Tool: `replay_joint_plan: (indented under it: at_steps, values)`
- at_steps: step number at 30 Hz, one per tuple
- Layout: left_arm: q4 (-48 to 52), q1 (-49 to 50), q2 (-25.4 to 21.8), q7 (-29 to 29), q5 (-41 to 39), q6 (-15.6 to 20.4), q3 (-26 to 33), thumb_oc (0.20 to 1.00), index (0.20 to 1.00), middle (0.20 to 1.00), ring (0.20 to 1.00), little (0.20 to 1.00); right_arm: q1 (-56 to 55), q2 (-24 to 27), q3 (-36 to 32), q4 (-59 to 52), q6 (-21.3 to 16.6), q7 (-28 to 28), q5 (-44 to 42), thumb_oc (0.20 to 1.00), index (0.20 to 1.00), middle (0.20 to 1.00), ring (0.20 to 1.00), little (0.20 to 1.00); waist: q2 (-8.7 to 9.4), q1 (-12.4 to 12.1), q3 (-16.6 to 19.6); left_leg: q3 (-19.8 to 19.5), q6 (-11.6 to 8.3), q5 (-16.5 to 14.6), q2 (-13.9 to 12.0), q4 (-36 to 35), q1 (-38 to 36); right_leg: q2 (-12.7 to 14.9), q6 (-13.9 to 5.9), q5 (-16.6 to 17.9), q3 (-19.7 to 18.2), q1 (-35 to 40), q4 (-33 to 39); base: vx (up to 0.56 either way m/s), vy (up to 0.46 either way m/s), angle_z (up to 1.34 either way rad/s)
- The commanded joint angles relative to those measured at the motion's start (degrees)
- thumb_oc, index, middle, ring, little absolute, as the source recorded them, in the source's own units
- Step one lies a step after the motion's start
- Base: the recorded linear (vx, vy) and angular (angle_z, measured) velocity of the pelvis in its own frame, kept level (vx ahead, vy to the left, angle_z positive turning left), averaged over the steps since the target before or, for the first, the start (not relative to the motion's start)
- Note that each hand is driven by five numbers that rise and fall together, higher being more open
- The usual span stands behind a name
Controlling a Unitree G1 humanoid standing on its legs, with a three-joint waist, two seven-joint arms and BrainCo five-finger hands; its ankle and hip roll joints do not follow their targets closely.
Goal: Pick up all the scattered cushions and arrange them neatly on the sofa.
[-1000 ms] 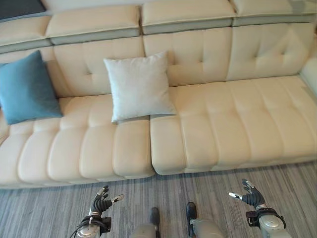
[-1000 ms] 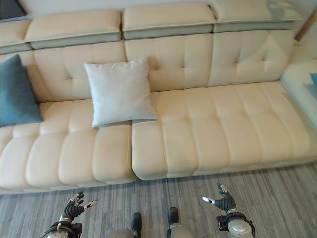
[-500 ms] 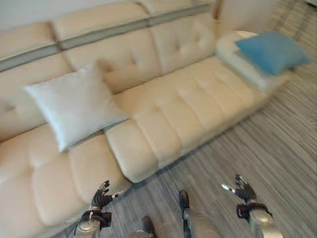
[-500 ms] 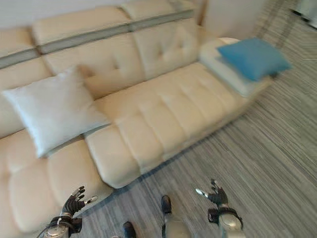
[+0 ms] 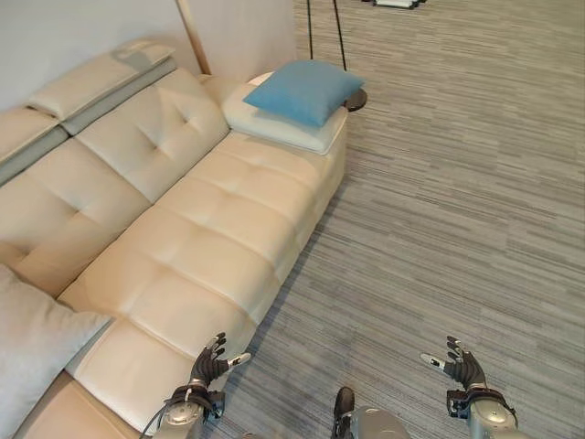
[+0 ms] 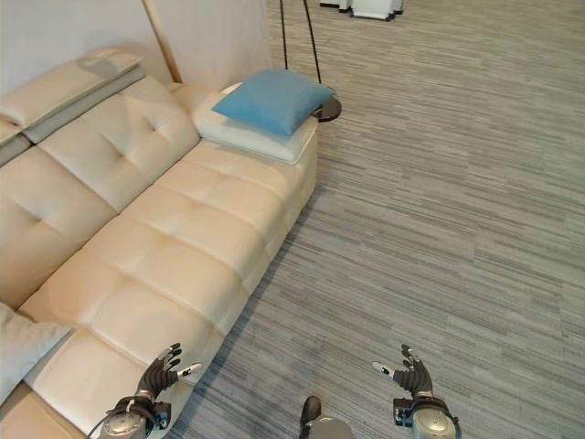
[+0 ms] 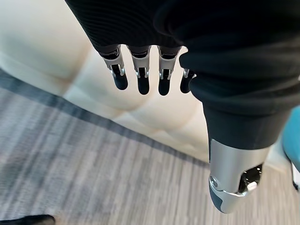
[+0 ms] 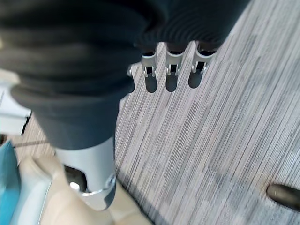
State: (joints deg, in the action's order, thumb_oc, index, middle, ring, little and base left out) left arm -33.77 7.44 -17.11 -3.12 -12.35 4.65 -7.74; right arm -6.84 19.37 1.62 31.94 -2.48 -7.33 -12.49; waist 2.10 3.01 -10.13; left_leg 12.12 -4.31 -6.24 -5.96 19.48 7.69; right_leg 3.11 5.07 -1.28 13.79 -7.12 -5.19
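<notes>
A blue cushion (image 5: pixel 303 91) lies flat on a cream cushion (image 5: pixel 274 128) at the far end of the cream sofa (image 5: pixel 192 238). A light grey cushion (image 5: pixel 32 352) leans on the seat at the near left edge of the view. My left hand (image 5: pixel 208 363) hangs open over the sofa's front edge, holding nothing. Over the carpet, my right hand (image 5: pixel 462 368) is open too, far from any cushion. The left hand (image 7: pixel 140 75) and the right hand (image 8: pixel 171 70) each show straight fingers in their own wrist views.
Grey striped carpet (image 5: pixel 439 201) spreads to the right of the sofa. A round dark lamp base (image 6: pixel 326 110) with thin poles stands just past the sofa's far end. A pale wall (image 5: pixel 82 27) runs behind the backrest.
The camera has swung to the right: the sofa's far end with the blue cushion and the open carpet now fill the view, the grey cushion has slid to the left edge. Both hands stay open.
</notes>
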Motion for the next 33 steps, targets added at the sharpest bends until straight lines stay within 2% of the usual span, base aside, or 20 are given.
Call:
replay_joint_plan:
  at_steps: [1, 2, 3, 7, 8, 10, 12, 13, 14, 16, 18, 19, 21, 23, 26, 27, 29, 30, 31, 33]
  values:
    - [2.8, 0.8, -1.8, 0.1, 1.1, 1.1, -0.8, 1.000, 1.000, 1.000, 1.000, 1.000, 0.3, 0.6, -0.4, -3.4, -2.5, -0.8, -1.0, 1.000, 1.000, 1.000, 1.000, 1.000, 0.64, -1.0, -1.3, -0.8, 3.36, 3.0, 2.5, -2.1, 6.7, 0.6, -7.12, -4.9, -4.3, 7.8, 1.3, 0.38, -0.060, -0.26]
    - [3.5, 1.2, -2.0, 0.1, 1.2, 1.0, -0.5, 1.000, 1.000, 1.000, 1.000, 1.000, 0.3, 0.8, 0.2, -3.1, -2.7, -1.2, -0.8, 1.000, 1.000, 1.000, 1.000, 1.000, 0.11, -2.5, -1.7, -4.6, 2.32, 7.5, 5.5, -8.4, 9.8, -1.3, -7.15, -5.6, -6.2, 9.5, 2.1, 0.53, -0.027, -0.23]
    - [3.9, 1.4, -2.1, 0.0, 1.3, 0.9, -0.5, 1.000, 1.000, 1.000, 1.000, 1.000, 0.7, 0.8, 0.6, -2.9, -2.6, -1.5, -0.4, 1.000, 1.000, 1.000, 1.000, 1.000, 0.03, -3.9, -1.7, -7.5, 1.59, 9.6, 6.9, -13.6, 12.5, -2.6, -7.56, -6.7, -8.9, 11.6, 2.9, 0.66, -0.017, -0.34]
    - [3.9, 1.6, -2.2, -0.3, 1.3, 0.9, 0.1, 1.000, 1.000, 1.000, 1.000, 1.000, 1.3, 0.7, 1.1, -3.0, -2.6, -1.6, -0.2, 1.000, 1.000, 1.000, 1.000, 1.000, -0.01, -5.1, -1.4, -8.8, 1.31, 11.7, 7.1, -14.8, 14.6, -3.5, -7.82, -7.9, -13.1, 14.3, 3.3, 0.43, 0.072, -1.14]
    - [3.5, 2.3, -2.4, -0.1, 1.3, 0.7, 0.7, 1.000, 1.000, 1.000, 1.000, 1.000, 1.0, 0.1, 1.3, -3.7, -2.5, -0.7, 0.1, 1.000, 1.000, 1.000, 1.000, 1.000, 0.34, -5.8, -0.1, -8.7, 2.24, 12.5, 6.5, -13.3, 13.6, -3.0, -8.48, -8.8, -15.0, 16.2, 2.4, 0.74, 0.237, -0.68]
    - [3.3, 2.7, -2.5, 0.1, 1.1, 0.4, 1.0, 1.000, 1.000, 1.000, 1.000, 1.000, 0.8, -0.6, 1.6, -4.4, -2.2, -0.1, 0.5, 1.000, 1.000, 1.000, 1.000, 1.000, 1.45, -6.4, 0.5, -8.2, 3.50, 11.0, 7.2, -10.9, 12.7, -1.1, -10.33, -6.4, -16.0, 15.3, -3.2, 0.62, 0.234, -0.93]
    - [3.6, 2.8, -3.0, 0.2, 1.1, 0.2, 1.2, 1.000, 1.000, 1.000, 1.000, 1.000, 1.3, -0.8, 2.2, -5.1, -2.4, 1.0, 0.7, 1.000, 1.000, 1.000, 1.000, 1.000, 2.03, -6.6, 0.3, -6.6, 5.18, 8.5, 7.4, -9.8, 10.8, 0.9, -13.01, 0.1, -16.7, 11.8, -13.2, 0.36, 0.174, -1.22]
    - [3.6, 2.8, -3.0, 0.2, 1.1, 0.2, 1.2, 1.000, 1.000, 1.000, 1.000, 1.000, 1.3, -0.8, 2.2, -5.1, -2.4, 1.0, 0.7, 1.000, 1.000, 1.000, 1.000, 1.000, 1.91, -6.7, 0.4, -6.5, 5.15, 8.6, 7.2, -9.8, 10.9, 0.8, -12.98, 0.2, -16.8, 11.5, -13.2, 0.32, 0.181, -0.95]
    - [4.2, 2.8, -3.6, -0.1, 0.9, 0.4, 1.3, 1.000, 1.000, 1.000, 1.000, 1.000, 2.1, -1.0, 3.0, -5.8, -2.7, 1.3, 1.2, 1.000, 1.000, 1.000, 1.000, 1.000, 1.69, -6.4, -0.6, -4.8, 6.83, 5.5, 6.9, -8.7, 8.2, 2.9, -14.76, 6.1, -15.0, 6.9, -22.7, 0.33, 0.196, -0.65]
    - [4.4, 2.2, -3.9, -0.7, 0.5, 0.6, 1.7, 1.000, 1.000, 1.000, 1.000, 1.000, 3.1, -1.3, 3.9, -6.5, -2.6, 1.6, 1.6, 1.000, 1.000, 1.000, 1.000, 1.000, 0.41, -5.7, -1.7, -4.0, 7.77, 3.0, 6.2, -10.0, 3.0, 3.9, -13.07, 5.0, -11.8, 0.3, -26.8, 0.37, 0.207, -0.60]
    - [4.6, 2.1, -3.8, -0.8, 0.2, 0.7, 1.9, 1.000, 1.000, 1.000, 1.000, 1.000, 3.4, -1.2, 4.1, -6.9, -2.6, 1.8, 1.5, 1.000, 1.000, 1.000, 1.000, 1.000, -0.14, -5.3, -2.2, -4.1, 7.94, 2.2, 6.2, -10.4, 1.6, 4.0, -12.53, 3.8, -10.3, -2.1, -26.1, 0.32, 0.098, -0.33]
    - [4.3, 2.0, -3.6, -1.1, -0.1, 0.9, 2.5, 1.000, 1.000, 1.000, 1.000, 1.000, 3.7, -0.8, 4.3, -7.8, -2.7, 1.9, 1.5, 1.000, 1.000, 1.000, 1.000, 1.000, -0.82, -4.1, -3.2, -4.0, 7.82, -0.5, 6.4, -11.9, -3.2, 3.7, -11.83, 0.2, -6.6, -7.0, -21.3, 0.55, 0.091, -0.39]
    - [4.3, 2.1, -3.5, -1.0, 0.0, 1.0, 2.5, 1.000, 1.000, 1.000, 1.000, 1.000, 3.7, -0.5, 4.4, -8.4, -2.5, 2.1, 1.5, 1.000, 1.000, 1.000, 1.000, 1.000, -0.99, -3.6, -3.7, -3.9, 7.66, -1.4, 6.6, -12.3, -5.0, 3.8, -12.00, -0.3, -5.0, -7.7, -17.7, 0.37, 0.022, -0.39]
    - [3.5, 1.6, -3.3, -1.1, 1.1, 1.3, 2.9, 1.000, 1.000, 1.000, 1.000, 1.000, 3.7, 0.0, 4.1, -8.8, -2.5, 1.8, 1.8, 1.000, 1.000, 1.000, 1.000, 1.000, -0.74, -2.1, -3.9, -4.5, 6.48, -3.6, 7.8, -16.1, -11.1, 3.2, -13.72, 3.1, -2.9, -12.9, -4.8, 0.55, -0.068, 0.10]
    - [3.5, 1.6, -2.9, -1.1, 2.3, 1.6, 3.1, 1.000, 1.000, 1.000, 1.000, 1.000, 2.6, 0.1, 3.7, -9.1, -2.5, 1.8, 2.6, 1.000, 1.000, 1.000, 1.000, 1.000, -1.39, -0.5, -3.6, -6.1, 5.44, -5.3, 7.5, -17.3, -14.7, 2.8, -14.61, 5.2, -3.9, -13.9, 0.4, 0.65, -0.149, 0.25]
    - [4.1, 1.9, -2.9, -0.7, 3.5, 1.6, 2.7, 1.000, 1.000, 1.000, 1.000, 1.000, 1.0, 0.4, 2.9, -9.9, -2.5, 2.0, 3.0, 1.000, 1.000, 1.000, 1.000, 1.000, -1.68, 0.4, -3.1, -7.7, 4.53, -6.6, 7.0, -16.2, -17.4, 2.5, -14.50, 6.0, -6.2, -13.7, 0.0, 0.38, -0.131, 0.34]
    - [4.1, 2.1, -2.8, -0.5, 3.7, 2.0, 2.5, 1.000, 1.000, 1.000, 1.000, 1.000, 0.2, 0.3, 2.9, -9.9, -2.7, 2.5, 2.7, 1.000, 1.000, 1.000, 1.000, 1.000, -1.44, 0.7, -2.6, -8.2, 3.73, -5.7, 6.8, -14.1, -17.4, 2.7, -13.71, 7.2, -7.0, -12.7, -0.1, 0.51, -0.249, 0.65]
    - [4.0, 1.9, -2.4, -0.4, 3.2, 1.8, 1.7, 1.000, 1.000, 1.000, 1.000, 1.000, 0.2, 0.7, 2.5, -8.8, -3.0, 2.2, 2.3, 1.000, 1.000, 1.000, 1.000, 1.000, -2.02, 0.9, -2.3, -7.4, 0.35, 1.9, 3.5, -1.0, -13.2, 1.9, -11.67, 7.4, -6.6, -9.6, -0.1, 0.59, -0.425, 0.95]
    - [4.1, 1.9, -2.3, -0.2, 2.4, 1.7, 1.2, 1.000, 1.000, 1.000, 1.000, 1.000, 0.6, 1.0, 2.5, -8.6, -3.1, 1.7, 1.7, 1.000, 1.000, 1.000, 1.000, 1.000, -1.57, 0.5, -2.7, -6.3, -0.27, 5.6, 1.6, 8.3, -8.5, 2.0, -10.22, 6.6, -5.7, -7.6, 0.4, 0.53, -0.462, 1.11]
    - [3.9, 2.1, -2.1, -0.3, 1.9, 1.7, 1.0, 1.000, 1.000, 1.000, 1.000, 1.000, 0.9, 1.1, 2.6, -8.5, -3.3, 1.5, 0.9, 1.000, 1.000, 1.000, 1.000, 1.000, -1.16, 0.3, -2.9, -5.6, 0.17, 7.2, 0.5, 13.1, -5.7, 1.8, -8.90, 5.4, -5.0, -6.2, 1.0, 0.31, -0.236, 0.65]
